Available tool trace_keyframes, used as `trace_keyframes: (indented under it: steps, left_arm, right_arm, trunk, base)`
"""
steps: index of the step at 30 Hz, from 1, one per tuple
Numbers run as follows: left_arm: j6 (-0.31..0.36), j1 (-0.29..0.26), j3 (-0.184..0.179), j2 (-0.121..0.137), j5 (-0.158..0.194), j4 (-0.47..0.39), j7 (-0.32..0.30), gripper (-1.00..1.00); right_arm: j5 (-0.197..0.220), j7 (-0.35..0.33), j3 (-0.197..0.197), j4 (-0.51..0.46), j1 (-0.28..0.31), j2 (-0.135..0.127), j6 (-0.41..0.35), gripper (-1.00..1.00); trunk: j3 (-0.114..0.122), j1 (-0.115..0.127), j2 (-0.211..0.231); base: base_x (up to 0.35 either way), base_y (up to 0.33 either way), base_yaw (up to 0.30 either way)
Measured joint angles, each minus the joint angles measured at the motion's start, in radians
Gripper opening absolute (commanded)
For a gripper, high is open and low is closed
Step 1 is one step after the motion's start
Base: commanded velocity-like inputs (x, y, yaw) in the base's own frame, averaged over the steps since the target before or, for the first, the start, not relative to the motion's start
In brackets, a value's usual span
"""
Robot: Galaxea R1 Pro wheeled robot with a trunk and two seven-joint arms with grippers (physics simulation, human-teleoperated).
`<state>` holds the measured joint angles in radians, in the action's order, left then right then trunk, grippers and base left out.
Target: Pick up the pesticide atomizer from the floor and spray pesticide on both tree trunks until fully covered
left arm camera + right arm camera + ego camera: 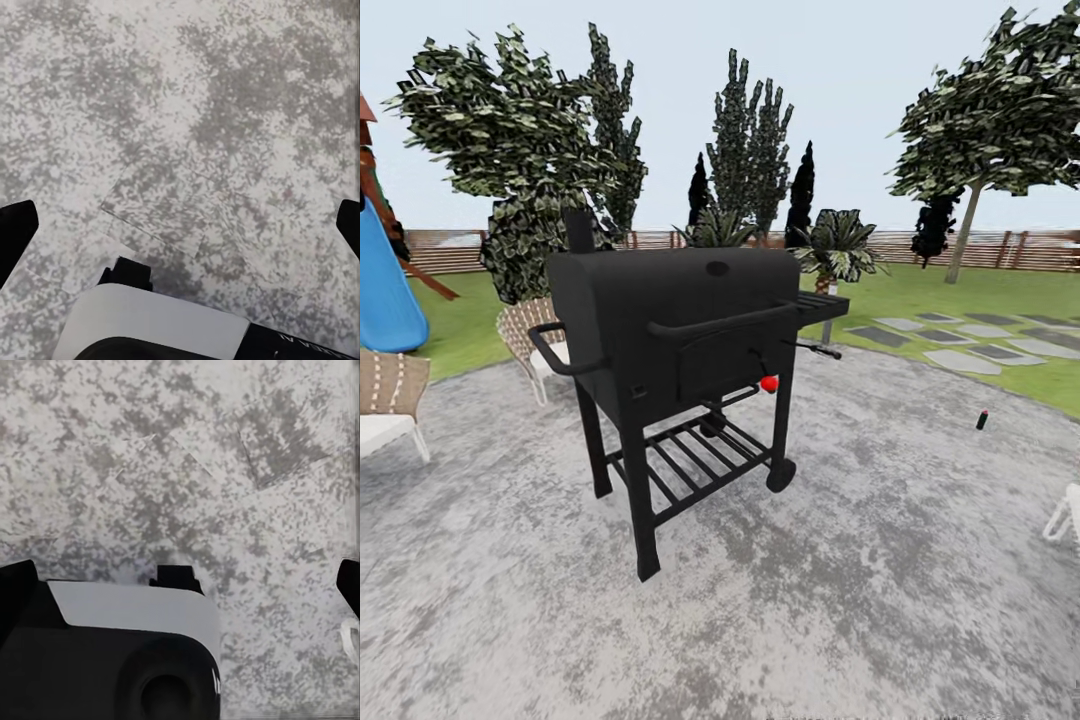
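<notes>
A small black object [982, 420] with a reddish top stands on the grey paving at the right. It may be the pesticide atomizer, but it is too small to make out. One tree [1000, 110] with a bare grey-brown tree trunk [964, 235] rises from the lawn at the far right. Another leafy tree [510, 120] stands at the back left, its trunk hidden. My left gripper [180, 225] and right gripper [184, 585] both hang open over speckled paving, with nothing between the fingers.
A black barbecue grill [680, 340] on legs and wheels stands in the middle of the paving. Wicker chairs [390, 395] sit at the left beside a blue slide [385, 290]. Stepping stones [960, 340] cross the lawn at the right. A brown slatted fence [1020, 250] closes the back.
</notes>
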<state>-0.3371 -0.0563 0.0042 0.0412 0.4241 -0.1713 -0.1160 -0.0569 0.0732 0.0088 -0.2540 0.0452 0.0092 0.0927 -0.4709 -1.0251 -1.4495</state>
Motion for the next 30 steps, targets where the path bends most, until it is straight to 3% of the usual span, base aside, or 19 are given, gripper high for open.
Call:
trace_keyframes:
  steps: [8, 16, 30]
  left_arm:
    - [0.000, 0.000, 0.000, 0.000, 0.000, 0.000, 0.000, 1.00]
    - [0.000, 0.000, 0.000, 0.000, 0.000, 0.000, 0.000, 1.00]
    - [0.000, 0.000, 0.000, 0.000, 0.000, 0.000, 0.000, 1.00]
  right_arm:
    - [0.001, 0.002, -0.016, -0.002, 0.000, -0.007, 0.001, 1.00]
    - [0.001, 0.000, -0.071, -0.007, 0.000, -0.016, 0.000, 1.00]
    - [0.000, -0.003, -0.081, -0.008, 0.000, -0.017, 0.000, 1.00]
  trunk:
    - [0.000, 0.000, 0.000]
    - [0.000, 0.000, 0.000]
    - [0.000, 0.000, 0.000]
  base:
    - [0.000, 0.000, -0.248]
    - [0.000, 0.000, -0.274]
    - [0.000, 0.000, -0.285]
